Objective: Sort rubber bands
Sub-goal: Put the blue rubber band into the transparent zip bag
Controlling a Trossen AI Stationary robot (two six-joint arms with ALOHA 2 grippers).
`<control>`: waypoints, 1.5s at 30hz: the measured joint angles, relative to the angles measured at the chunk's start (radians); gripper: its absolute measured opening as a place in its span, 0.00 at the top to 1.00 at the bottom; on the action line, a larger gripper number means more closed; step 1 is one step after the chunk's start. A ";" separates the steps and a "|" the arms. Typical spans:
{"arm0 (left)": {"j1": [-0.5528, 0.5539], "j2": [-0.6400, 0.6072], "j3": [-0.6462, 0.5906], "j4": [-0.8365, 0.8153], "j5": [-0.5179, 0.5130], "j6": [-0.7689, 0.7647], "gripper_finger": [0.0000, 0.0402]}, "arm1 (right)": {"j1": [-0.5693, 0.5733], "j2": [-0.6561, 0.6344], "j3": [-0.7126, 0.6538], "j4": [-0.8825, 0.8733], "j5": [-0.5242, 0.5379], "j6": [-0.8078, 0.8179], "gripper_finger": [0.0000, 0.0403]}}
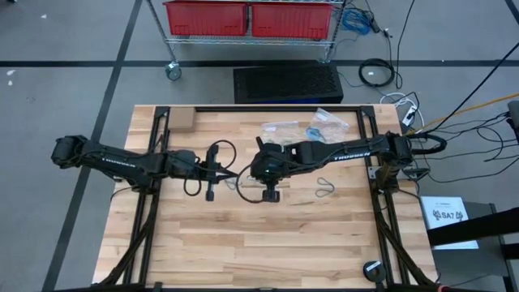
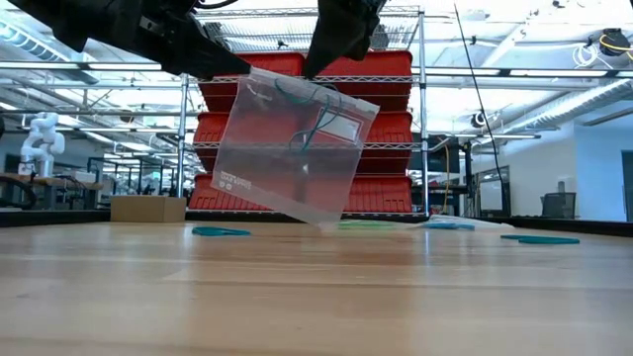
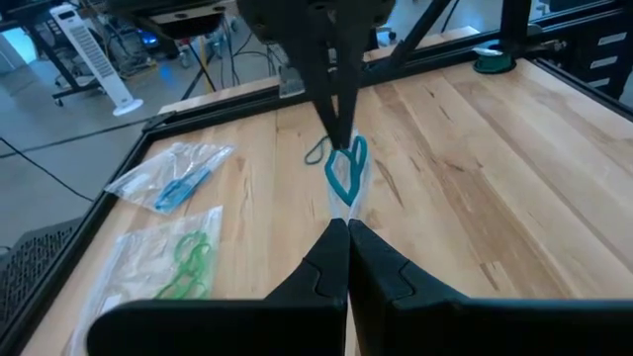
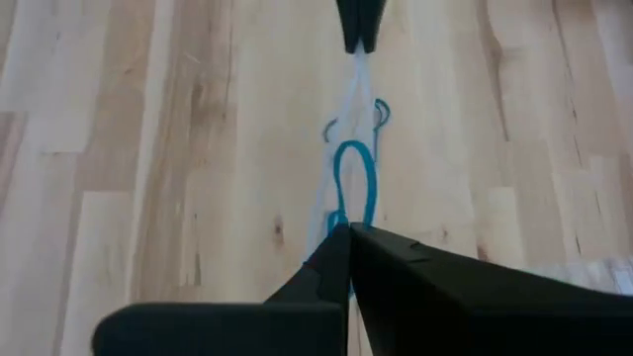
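**Teal bands bagged and held aloft**

I see teal bands [image 2: 315,124] inside a clear bag [image 2: 287,158] that hangs tilted above the surface [image 2: 316,297], pinched in my left claw. The left claw [image 3: 346,229] is closed on one top edge, the right claw [image 4: 348,233] closed on a teal band at the bag's mouth. Another band [image 1: 325,187] lies loose on the surface nearby.

Wooden table [image 1: 268,243], red bins [image 1: 251,16] on wire shelving, cardboard box [image 2: 147,209], black mat [image 1: 288,83]
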 joint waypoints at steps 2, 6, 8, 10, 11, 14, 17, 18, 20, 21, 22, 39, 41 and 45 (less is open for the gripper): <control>0.002 0.000 0.000 0.000 0.000 0.000 0.99 | 0.000 0.000 0.000 -0.001 0.016 0.001 1.00; 0.002 0.000 0.000 0.000 0.000 0.000 0.99 | -0.001 -0.008 0.000 -0.017 0.156 0.007 1.00; 0.001 0.000 0.000 0.000 0.000 0.000 0.99 | -0.010 -0.010 0.001 -0.021 0.146 0.010 1.00; 0.001 0.000 0.000 0.000 0.000 0.000 0.99 | -0.017 0.000 0.001 -0.019 0.094 0.012 1.00; 0.001 0.000 0.000 0.000 0.000 0.000 0.99 | -0.018 0.006 0.001 -0.012 0.069 0.012 1.00; 0.001 0.000 0.000 0.000 -0.012 0.000 0.99 | -0.009 0.014 0.001 0.018 0.018 0.007 1.00; 0.001 0.000 0.000 -0.005 -0.027 0.000 0.99 | 0.009 0.013 0.001 0.035 0.023 0.003 1.00; 0.001 0.000 0.000 -0.005 -0.028 0.000 0.99 | 0.012 0.013 0.001 0.035 0.023 0.004 1.00; 0.001 0.000 0.000 -0.005 -0.029 0.000 0.99 | 0.021 0.013 0.001 0.035 0.023 0.006 1.00; 0.001 0.000 0.000 -0.004 -0.029 0.000 0.99 | 0.024 0.013 0.001 0.034 0.022 0.009 1.00; 0.001 0.000 0.000 -0.005 -0.030 0.000 0.99 | 0.027 0.013 0.001 0.032 0.022 0.010 1.00; 0.001 0.000 0.000 -0.042 -0.031 0.000 0.99 | 0.116 -0.225 -0.278 -0.323 0.072 0.231 1.00; 0.001 0.000 0.000 -0.042 -0.031 0.000 0.99 | 0.139 -0.304 -0.422 -0.251 0.070 0.275 1.00; 0.001 0.000 0.000 -0.027 -0.031 0.000 0.99 | 0.179 -0.437 -0.710 -0.108 0.053 0.401 1.00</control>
